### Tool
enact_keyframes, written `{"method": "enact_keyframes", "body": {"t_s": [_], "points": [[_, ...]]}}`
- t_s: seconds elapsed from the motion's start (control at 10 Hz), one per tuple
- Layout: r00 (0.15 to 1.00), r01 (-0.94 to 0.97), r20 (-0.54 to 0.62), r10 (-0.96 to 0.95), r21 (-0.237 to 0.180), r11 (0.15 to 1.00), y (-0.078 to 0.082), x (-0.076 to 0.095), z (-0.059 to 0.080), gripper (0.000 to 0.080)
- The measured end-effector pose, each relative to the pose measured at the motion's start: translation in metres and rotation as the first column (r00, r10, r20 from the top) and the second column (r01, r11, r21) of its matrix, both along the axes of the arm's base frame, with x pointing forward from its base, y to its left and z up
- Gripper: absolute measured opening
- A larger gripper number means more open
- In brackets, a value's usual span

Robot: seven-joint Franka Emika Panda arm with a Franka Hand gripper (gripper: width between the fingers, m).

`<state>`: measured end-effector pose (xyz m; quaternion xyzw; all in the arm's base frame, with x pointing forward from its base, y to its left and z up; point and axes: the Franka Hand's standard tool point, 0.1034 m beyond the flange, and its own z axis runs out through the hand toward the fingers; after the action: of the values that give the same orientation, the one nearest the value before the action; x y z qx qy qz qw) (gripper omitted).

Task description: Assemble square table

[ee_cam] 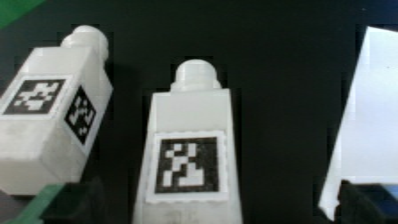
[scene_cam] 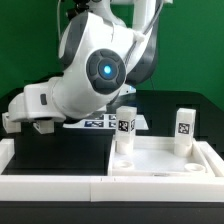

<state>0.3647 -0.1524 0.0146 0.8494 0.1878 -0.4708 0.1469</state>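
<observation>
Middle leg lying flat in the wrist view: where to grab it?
Best to take the middle leg across its blocky body, at the tag, coming straight down from above. It lies flat, tag up, with long parallel sides and gaps either side; the rounded peg end looks too narrow. The hand is open.

Slab (scene_cam: pixel 160 160) hollow face up; leg (scene_cam: pixel 125 130), second leg (scene_cam: pixel 185 124) upright on it; third leg (ee_cam: pixel 54 100), fourth leg (ee_cam: pixel 187 140) lying tag-up, just apart.

Light: bright, even; arm (scene_cam: pixel 95 70) shell brightest on top, shaded beneath. Shadows: soft, faint. Glare: slab (scene_cam: pixel 165 158) washed out, rim edges barely separable. Black table (scene_cam: pixel 60 150): flat, no detail. Exterior view: coarse, moderately sharp. Wrist view: blurred throughout; leg (ee_cam: pixel 187 140) tag smeared, outlines soft.
</observation>
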Motion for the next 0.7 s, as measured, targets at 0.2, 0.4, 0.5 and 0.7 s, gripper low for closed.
{"method": "enact_keyframes", "body": {"t_s": [0.2,0.4,0.5,0.7], "points": [[1.000,-0.004,0.012,0.003,0.007,1.000,-0.0005,-0.0018,-0.0034,0.0649],[1.000,-0.004,0.012,0.004,0.007,1.000,-0.0004,-0.0015,-0.0035,0.0604],[1.000,-0.004,0.012,0.004,0.007,1.000,-0.0004,-0.0015,-0.0036,0.0425],[1.000,-0.004,0.011,0.004,0.007,1.000,-0.0004,-0.0017,-0.0034,0.0288]]}}
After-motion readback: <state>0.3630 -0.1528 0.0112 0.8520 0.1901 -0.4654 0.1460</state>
